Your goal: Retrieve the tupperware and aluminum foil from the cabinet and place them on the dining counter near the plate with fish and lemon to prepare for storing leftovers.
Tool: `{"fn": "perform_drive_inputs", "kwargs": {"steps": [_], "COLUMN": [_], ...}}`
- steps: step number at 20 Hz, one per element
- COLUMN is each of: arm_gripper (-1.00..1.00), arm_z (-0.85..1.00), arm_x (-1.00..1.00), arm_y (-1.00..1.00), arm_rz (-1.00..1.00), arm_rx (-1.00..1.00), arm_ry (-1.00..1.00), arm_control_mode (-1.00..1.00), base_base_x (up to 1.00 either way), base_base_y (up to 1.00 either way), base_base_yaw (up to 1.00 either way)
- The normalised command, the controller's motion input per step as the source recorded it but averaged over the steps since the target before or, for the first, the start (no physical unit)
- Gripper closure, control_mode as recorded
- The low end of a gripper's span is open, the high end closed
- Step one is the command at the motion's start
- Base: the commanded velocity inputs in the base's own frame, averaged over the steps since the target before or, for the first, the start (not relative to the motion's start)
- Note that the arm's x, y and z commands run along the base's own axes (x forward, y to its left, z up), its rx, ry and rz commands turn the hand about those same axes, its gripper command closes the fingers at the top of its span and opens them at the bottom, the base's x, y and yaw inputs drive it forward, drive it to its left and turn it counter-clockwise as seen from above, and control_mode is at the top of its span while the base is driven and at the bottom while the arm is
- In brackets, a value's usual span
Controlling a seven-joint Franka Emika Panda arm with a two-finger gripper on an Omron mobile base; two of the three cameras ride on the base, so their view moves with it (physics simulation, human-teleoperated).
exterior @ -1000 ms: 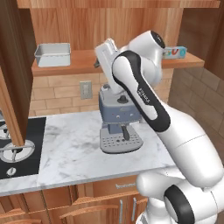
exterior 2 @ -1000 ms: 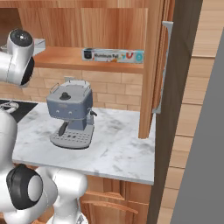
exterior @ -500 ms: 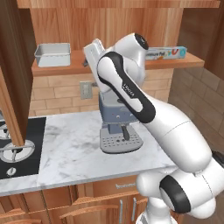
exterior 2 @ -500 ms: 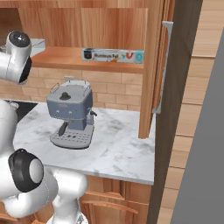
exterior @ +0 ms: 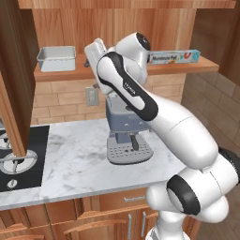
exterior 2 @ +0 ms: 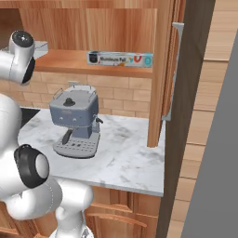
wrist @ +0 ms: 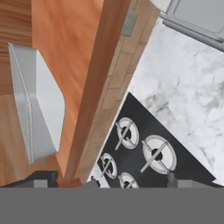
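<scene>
Hand view: fingers [wrist: 103, 183] stood wide apart, nothing between them, poised at the front edge of the cabinet [wrist: 65, 48] shelf. Tupperware [wrist: 37, 103] sat on that shelf just ahead of the fingers, off to one side, not touching them. Stove burners [wrist: 144, 153] and the marble desk [wrist: 183, 87] lay far below the fingers. Left base view: tupperware [exterior: 56, 58] at the shelf's left end, aluminum foil [exterior: 174, 57] well apart at the right end, beyond the arm. Coffee machine [exterior: 126, 133] stood on the desk under the shelf.
</scene>
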Motion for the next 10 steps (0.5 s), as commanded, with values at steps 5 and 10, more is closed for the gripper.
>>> {"fn": "perform_drive_inputs", "kwargs": {"steps": [5,10], "arm_gripper": [-1.0,-1.0], "arm_z": [0.02,0.12], "arm_x": [0.31,0.27], "arm_y": [0.17,0.14], "arm_rz": [0.0,0.0], "arm_rx": [0.0,0.0], "arm_ry": [0.0,0.0], "arm_control_mode": [-1.0,-1.0], "base_base_x": [0.0,0.0], "base_base_y": [0.0,0.0], "base_base_yaw": [0.0,0.0]}}
